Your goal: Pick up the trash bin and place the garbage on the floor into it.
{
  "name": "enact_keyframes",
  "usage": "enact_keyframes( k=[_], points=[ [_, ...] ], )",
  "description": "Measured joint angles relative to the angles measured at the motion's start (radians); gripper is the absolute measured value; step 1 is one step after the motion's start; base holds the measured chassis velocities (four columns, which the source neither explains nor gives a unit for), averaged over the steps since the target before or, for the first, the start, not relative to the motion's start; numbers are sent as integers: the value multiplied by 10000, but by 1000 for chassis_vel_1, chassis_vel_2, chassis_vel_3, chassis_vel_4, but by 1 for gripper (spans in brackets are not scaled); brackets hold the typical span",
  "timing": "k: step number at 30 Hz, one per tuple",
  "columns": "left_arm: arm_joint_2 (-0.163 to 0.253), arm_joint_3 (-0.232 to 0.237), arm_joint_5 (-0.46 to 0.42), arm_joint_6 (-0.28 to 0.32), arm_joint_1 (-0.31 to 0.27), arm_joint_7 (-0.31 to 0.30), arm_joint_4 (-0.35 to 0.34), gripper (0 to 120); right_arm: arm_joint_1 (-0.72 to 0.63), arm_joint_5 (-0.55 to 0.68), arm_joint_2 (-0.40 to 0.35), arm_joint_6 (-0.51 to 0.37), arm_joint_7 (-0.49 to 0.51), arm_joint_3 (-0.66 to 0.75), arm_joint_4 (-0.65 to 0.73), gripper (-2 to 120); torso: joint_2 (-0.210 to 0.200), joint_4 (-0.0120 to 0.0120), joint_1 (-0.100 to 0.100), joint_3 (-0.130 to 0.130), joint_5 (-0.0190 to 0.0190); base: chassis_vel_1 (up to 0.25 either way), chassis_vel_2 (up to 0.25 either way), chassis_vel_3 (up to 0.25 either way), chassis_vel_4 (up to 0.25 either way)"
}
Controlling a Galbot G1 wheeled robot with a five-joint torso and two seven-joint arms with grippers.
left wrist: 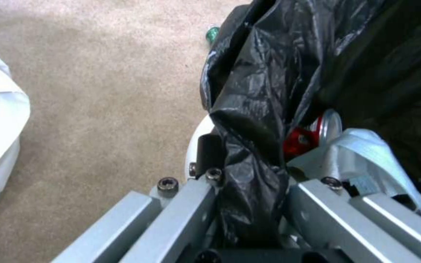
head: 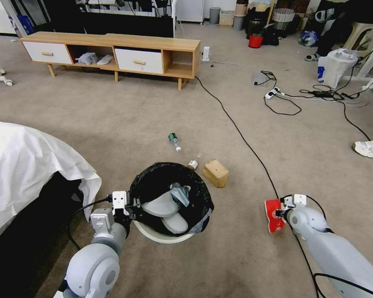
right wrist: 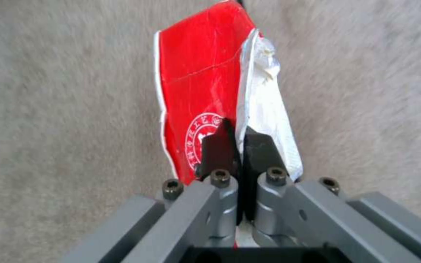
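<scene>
The left pincer (head: 130, 205) is clamped on the left rim of the trash bin (head: 170, 238), one finger outside the white wall and the other inside, with the folded black liner (left wrist: 249, 120) pinched between them. The bin sits in front of the robot on the floor (head: 112, 124), already holding a crushed red can (left wrist: 300, 140) and pale tissue (left wrist: 361, 149). Off to the robot's right, the right pincer (right wrist: 237, 146) is closed tight on the red snack packet (right wrist: 198, 80), gripping its lower edge just over the carpet. The packet looks feather-light and floppy (thin foil, torn open along one side), so it will likely droop and flutter; an edge pinch like this one suits it. The bin seems light but bulky, and its slick liner could slide against the wall, so the rim hold should bite plastic, not bag alone. Beyond the bin lie the tan box (head: 216, 173), a green-capped bottle (head: 174, 141) and a small bottle (head: 192, 164).
</scene>
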Motion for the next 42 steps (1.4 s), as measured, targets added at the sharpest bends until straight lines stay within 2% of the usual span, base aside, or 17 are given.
enact_keyframes(
  k=[6,8,9,14,17,19,24,25,27,29,32,34,37,39,40,42],
  points=[
    [117,2,-274,52,-25,-121,-1,0,-628,400,-535,-43,319,540,1327,0,0,-2,0,0,1,0,0,0,0],
    [227,5,-627,97,14,-220,-23,0,-1102,788,-1073,-75,579,1012,2640,0,0,-1,0,-1,-2,0,0,0,0],
    [227,5,-627,97,14,-220,-23,0,-1102,788,-1073,-75,579,1012,2640,0,0,-1,0,-1,-2,0,0,0,0],
    [368,46,-1088,279,150,-389,-134,0,-1645,1193,-1964,-134,807,1863,4685,0,0,0,0,-1,-2,0,0,0,0],
    [376,62,-1183,367,179,-419,-200,0,-1673,1243,-2165,-131,830,2022,5152,0,0,-1,0,0,0,0,0,0,0],
    [380,88,-1352,487,231,-437,-295,0,-1631,1407,-2540,-70,905,2257,6096,0,1,-1,0,0,0,0,0,0,0],
    [406,126,-1561,585,287,-431,-396,0,-1506,1418,-2898,93,929,2470,6953,0,0,2,0,-1,-1,0,0,0,0],
    [447,174,-1673,637,291,-430,-407,0,-1456,1384,-3245,212,876,2706,7553,0,0,1,-1,-1,-2,0,0,0,0],
    [490,223,-1746,668,256,-428,-381,0,-1464,1264,-3471,437,649,2897,7892,0,0,-1,0,0,2,0,0,0,0],
    [533,325,-1912,710,134,-436,-281,0,-1641,758,-3898,1083,-153,3302,8400,0,0,-1,0,0,-5,0,0,0,0],
    [574,399,-2039,728,43,-459,-219,0,-1804,515,-4151,1391,-552,3533,8691,0,0,-1,0,-1,-1,0,0,0,0],
    [713,559,-2279,760,-159,-498,-61,0,-2073,237,-4563,1946,-1222,3869,9217,0,0,-2,0,0,-2,0,0,0,0],
    [787,630,-2356,763,-222,-500,6,0,-2132,66,-4699,2206,-1474,3953,9378,0,0,-3,0,0,1,0,0,0,0],
    [1054,965,-2657,772,-467,-519,176,0,-2168,-163,-5028,2666,-2003,4134,9860,0,0,1,0,0,-2,0,0,0,0],
    [1054,965,-2657,772,-467,-519,176,0,-2168,-163,-5028,2666,-2003,4134,9860,0,0,1,0,0,-2,0,0,0,0],
    [1222,1295,-2985,794,-831,-558,331,0,-2079,-123,-5346,3027,-2362,4319,10278,0,0,-1,0,0,-1,0,0,0,0]
  ],
)
